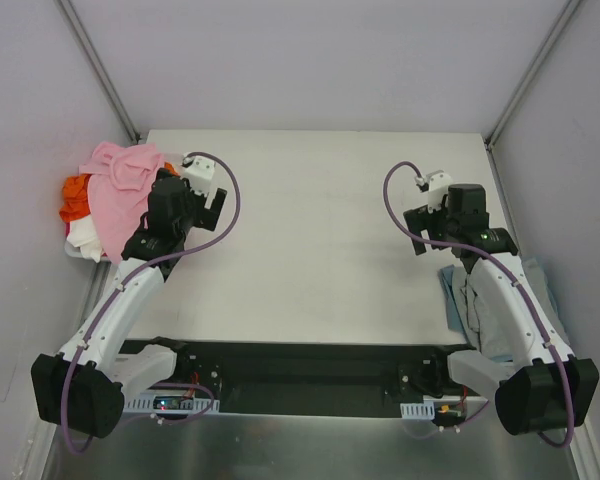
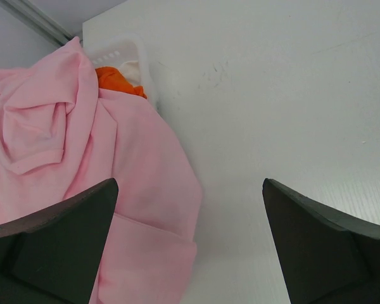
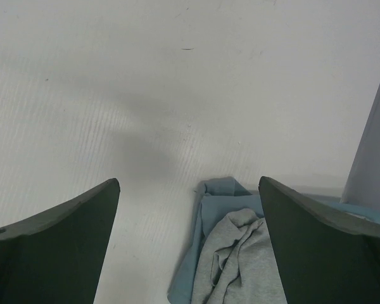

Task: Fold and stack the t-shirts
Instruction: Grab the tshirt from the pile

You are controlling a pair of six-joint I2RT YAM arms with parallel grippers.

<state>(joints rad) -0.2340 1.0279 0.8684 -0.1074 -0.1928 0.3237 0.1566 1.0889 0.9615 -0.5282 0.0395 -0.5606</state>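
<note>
The pile of t-shirts sits at the far left edge of the table (image 1: 320, 260), to the left of the left end effector (image 1: 216, 206). The pink t-shirt (image 1: 120, 185) lies rumpled on top and spills over the side nearest that end effector. The orange t-shirt (image 1: 75, 197) pokes out on the side of the pile farther from it. In the left wrist view the pink t-shirt (image 2: 120, 190) fills the left side. It runs under and behind the left finger (image 2: 63, 247), and its folded edge hangs onto the table surface. Beyond it, a bit of the orange t-shirt (image 2: 117, 81) and a slip of the white t-shirt (image 2: 132, 68) show in a white basket (image 2: 123, 49).

The left end effector (image 2: 190, 185) is released, its jaws spread wide with part of the pink t-shirt and bare table seen between them. A purple cable (image 1: 232, 205) loops around it.

Across the table, well apart, the right end effector (image 1: 417, 232) hangs over bare table, also released and gripping nothing. In its wrist view the jaws (image 3: 189, 182) stand wide. The grey-blue t-shirt (image 3: 231, 253) lies just below and slightly right of the gap, with light blue fabric flat underneath and grey fabric bunched on top. Whether that is one garment or two cannot be told. From above, this cloth (image 1: 460, 298) lies at the right table edge, nearer the arm's base than the end effector and partly hidden by the arm.
</note>
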